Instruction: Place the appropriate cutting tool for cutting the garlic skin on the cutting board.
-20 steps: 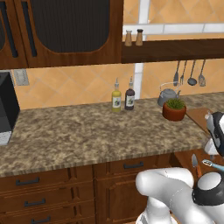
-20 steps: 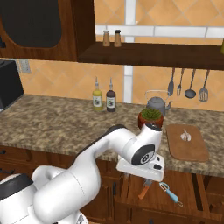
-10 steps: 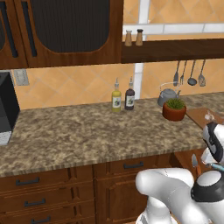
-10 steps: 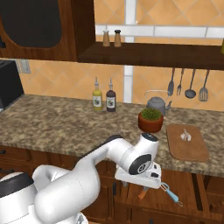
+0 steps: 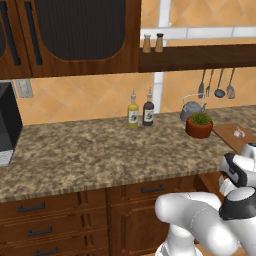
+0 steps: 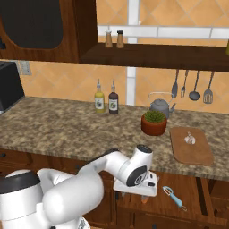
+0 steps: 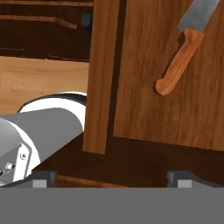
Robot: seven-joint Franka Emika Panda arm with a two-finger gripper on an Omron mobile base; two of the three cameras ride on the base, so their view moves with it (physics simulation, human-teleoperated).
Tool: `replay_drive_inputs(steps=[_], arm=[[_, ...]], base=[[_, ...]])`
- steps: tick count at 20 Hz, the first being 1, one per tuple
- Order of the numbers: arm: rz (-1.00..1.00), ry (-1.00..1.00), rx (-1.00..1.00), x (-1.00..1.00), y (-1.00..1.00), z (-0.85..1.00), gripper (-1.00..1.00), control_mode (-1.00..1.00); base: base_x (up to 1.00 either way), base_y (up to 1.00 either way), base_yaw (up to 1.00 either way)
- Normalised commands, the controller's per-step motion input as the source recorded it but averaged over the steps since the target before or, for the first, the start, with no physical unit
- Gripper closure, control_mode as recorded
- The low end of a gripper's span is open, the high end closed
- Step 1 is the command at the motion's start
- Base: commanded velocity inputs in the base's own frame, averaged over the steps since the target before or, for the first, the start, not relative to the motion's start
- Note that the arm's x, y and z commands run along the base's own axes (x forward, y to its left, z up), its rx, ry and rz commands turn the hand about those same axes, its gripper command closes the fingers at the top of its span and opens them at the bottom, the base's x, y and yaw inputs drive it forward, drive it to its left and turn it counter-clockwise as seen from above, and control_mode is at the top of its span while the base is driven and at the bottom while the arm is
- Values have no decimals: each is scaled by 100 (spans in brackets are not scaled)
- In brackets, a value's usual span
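Knife [image 7: 180, 59] lay in the open drawer [image 7: 175, 100], blade cut off at the hand view's top edge, fingers [image 7: 183, 177] spread wide apart and empty below it, while garlic [image 6: 190, 138] sat on the cutting board [image 6: 192, 152] on the bench [image 6: 67, 127] beside a potted plant [image 6: 154, 122].

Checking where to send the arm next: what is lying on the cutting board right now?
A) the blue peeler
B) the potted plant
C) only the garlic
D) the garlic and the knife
C: in the right base view the cutting board carries the garlic alone; the knife lies on a wooden drawer floor in the hand view.
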Motion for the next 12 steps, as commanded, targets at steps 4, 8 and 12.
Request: replay_drive_inputs(steps=[4,8,12], arm=[[9,0,0,-3,-9,-18,-100,-100],[7,0,0,-32,-3,-34,-100,-100],[6,0,0,-37,-4,-14,-100,-100]], base=[[0,0,0],[0,0,0],[0,0,0]])
